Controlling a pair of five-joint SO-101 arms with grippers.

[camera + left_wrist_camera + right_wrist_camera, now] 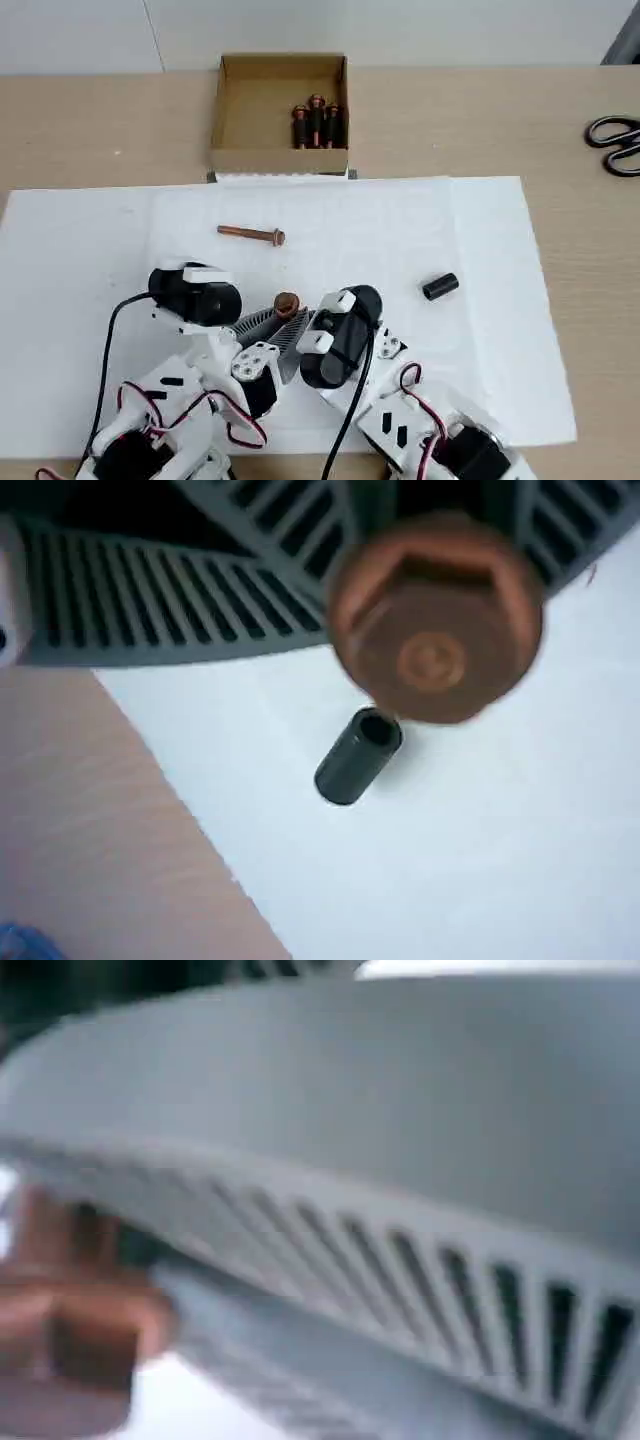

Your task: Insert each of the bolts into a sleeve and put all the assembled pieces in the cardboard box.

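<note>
A: Status, left to right?
B: Your left gripper (278,318) sits low near the front of the paper (90,260). Its jaws are narrow and pinch the held bolt (287,303). The copper hex head faces up and the shank is hidden.
A: Other bolt?
B: The loose bolt (251,234) lies flat on the paper beyond your left arm, head pointing right. It's well apart from both grippers.
A: Box?
B: The cardboard box (228,110) stands on the table (100,130), touching the paper's far edge. Three assembled pieces (316,125) lie side by side in its right half.
A: Right arm?
B: Your right gripper (302,328) is just beside the held bolt, opposite your left one. Can't tell if it grips or not. Its wrist view is blurred: a grey ribbed part up close, with the copper head at one edge.
A: Sleeve?
B: The sleeve (440,286) lies on its side on the paper, right of both arms, touching nothing. In your left wrist view it sits just past the bolt head, with its open end showing.
A: Anything else?
B: Scissors (615,142) lie on bare table at the far right edge.
</note>
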